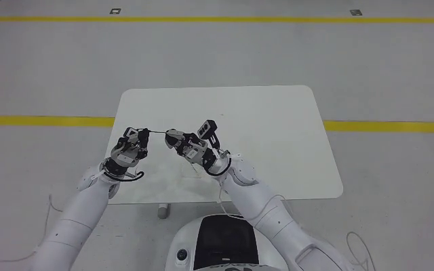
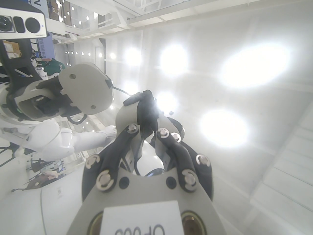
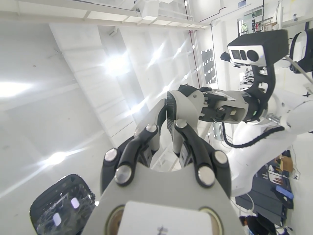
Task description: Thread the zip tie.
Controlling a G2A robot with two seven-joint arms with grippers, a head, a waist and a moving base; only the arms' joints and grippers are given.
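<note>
Both arms are held up over the near left part of the white desk (image 1: pixel 271 122), with the hands facing each other, close but apart. The zip tie (image 1: pixel 154 131) is seen as a thin dark strap stretched nearly level between them, clear of the desk top.

Left hand (image 2: pixel 144 106): the fingers are closed and one end of the tie is pinched at the tips. The dark lump there is taken to be the head, though this cannot be made out for certain.

Right hand (image 3: pixel 168 110): the ribbed pads are pressed together. In the left wrist view the strap's other end is seen running into them, so a grip on the tie is judged likely.

Step in hand, as judged: the tie is held at both ends and straight. No loop is formed and the tail is not yet brought to the head, so threading proper is not begun.

Next move calls for:
- The strap is to be bent round until the free tip is aimed at the slot in the head.
- Tip and slot are to be lined up squarely.
- A regrip nearer the tip may be needed, so that a short free length is left to feed.
- The head is to be gripped steadily so it is not twisted away.
</note>
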